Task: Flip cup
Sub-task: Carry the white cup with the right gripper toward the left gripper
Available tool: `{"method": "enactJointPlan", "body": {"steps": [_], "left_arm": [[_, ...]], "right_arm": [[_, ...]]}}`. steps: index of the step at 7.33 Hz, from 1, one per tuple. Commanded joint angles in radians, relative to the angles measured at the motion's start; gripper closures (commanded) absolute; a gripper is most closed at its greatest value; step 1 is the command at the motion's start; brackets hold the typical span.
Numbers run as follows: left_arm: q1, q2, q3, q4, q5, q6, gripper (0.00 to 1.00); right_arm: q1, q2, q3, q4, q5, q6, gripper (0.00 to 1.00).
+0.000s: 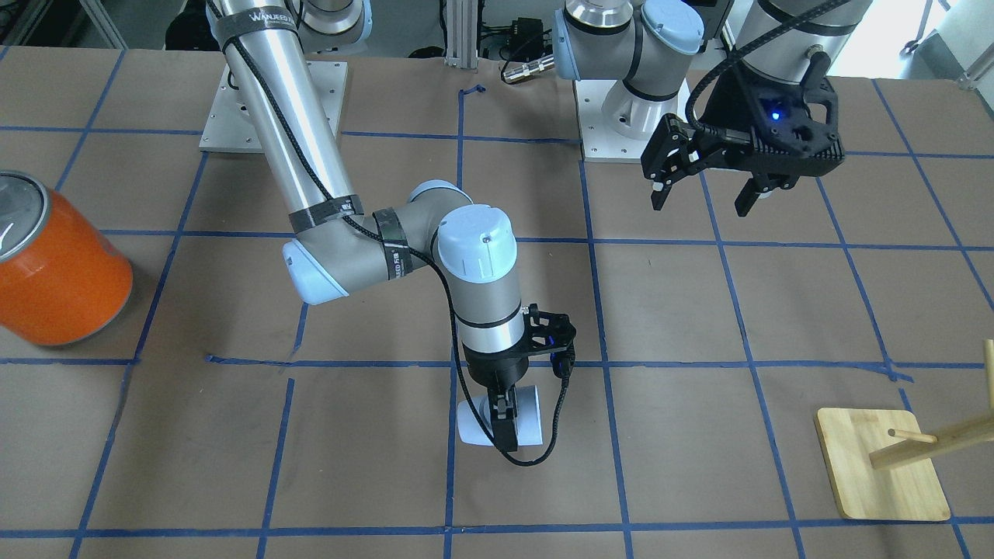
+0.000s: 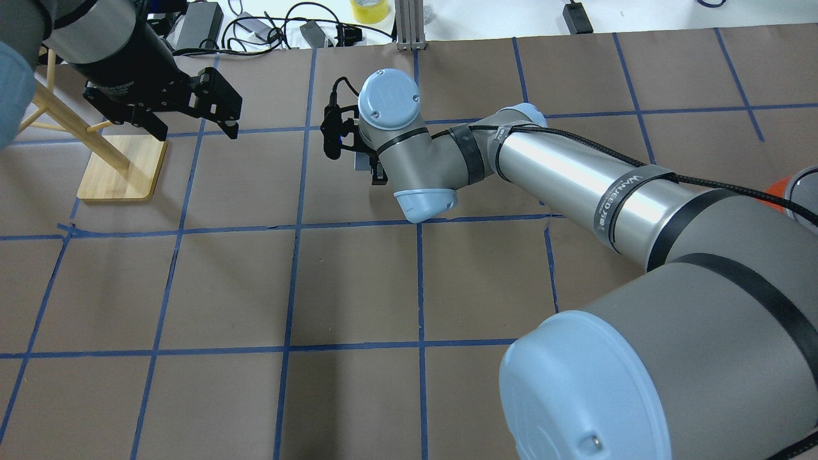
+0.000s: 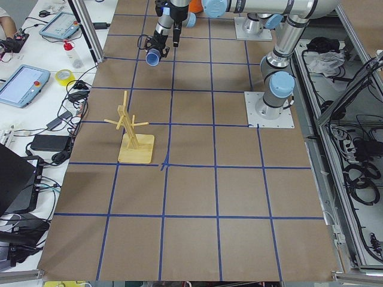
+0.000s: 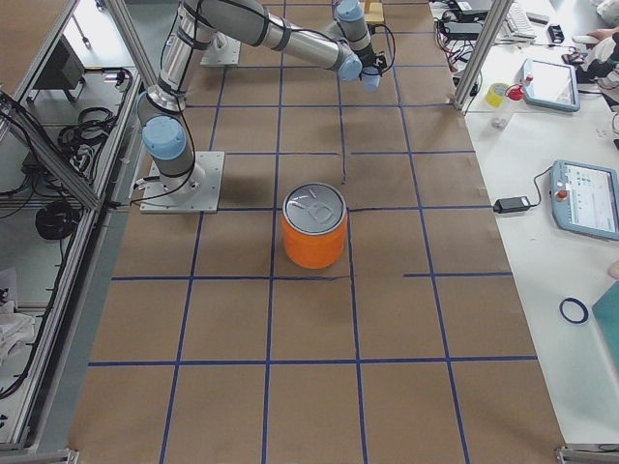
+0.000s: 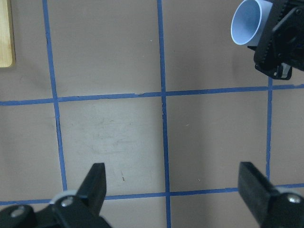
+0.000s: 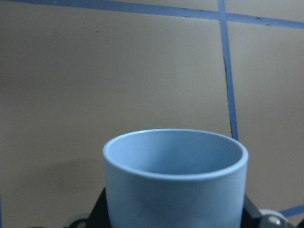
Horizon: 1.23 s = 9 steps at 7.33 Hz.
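Observation:
The cup (image 1: 530, 413) is a small pale blue-white tumbler, held on its side low over the table near its middle. My right gripper (image 1: 503, 425) points down and is shut on its wall. I cannot tell if the cup touches the table. The right wrist view shows the cup's (image 6: 175, 175) open mouth close up between the jaws. The left wrist view shows the cup (image 5: 247, 23) at top right. My left gripper (image 1: 703, 196) is open and empty and hangs above the table well away from the cup; its fingers (image 5: 97, 183) stand wide apart.
A big orange can (image 1: 58, 268) with a silver top stands on the robot's right side of the table. A wooden peg rack on a flat base (image 1: 881, 473) stands on the robot's left side, near the operators' edge. Blue tape lines grid the brown table.

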Motion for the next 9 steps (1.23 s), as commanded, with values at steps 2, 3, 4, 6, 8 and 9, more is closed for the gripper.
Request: {"method": "enactJointPlan", "body": {"steps": [2,3,4,6,8,9], "left_arm": [[0.0,-0.007,0.005,0.001,0.001,0.0,0.0],[0.0,-0.007,-0.011,0.003,0.001,0.0,0.0],[0.0,-0.007,-0.009,0.003,0.001,0.003,0.0],[0.0,-0.006,-0.009,0.004,0.003,0.006,0.0],[0.0,-0.009,-0.014,0.01,0.003,-0.012,0.0],[0.0,-0.012,-0.012,0.013,0.003,-0.014,0.0]], "right_arm": [[0.007,0.014,0.015,0.02,0.062,-0.109,0.84],[0.015,0.011,0.014,0.058,0.068,-0.106,0.82],[0.018,0.011,0.015,0.066,0.067,-0.105,0.77],[0.027,0.007,0.014,0.101,0.067,-0.096,0.63],[0.033,0.009,0.014,0.099,0.069,-0.079,0.22],[0.033,0.011,0.014,0.101,0.067,-0.038,0.12]]}}
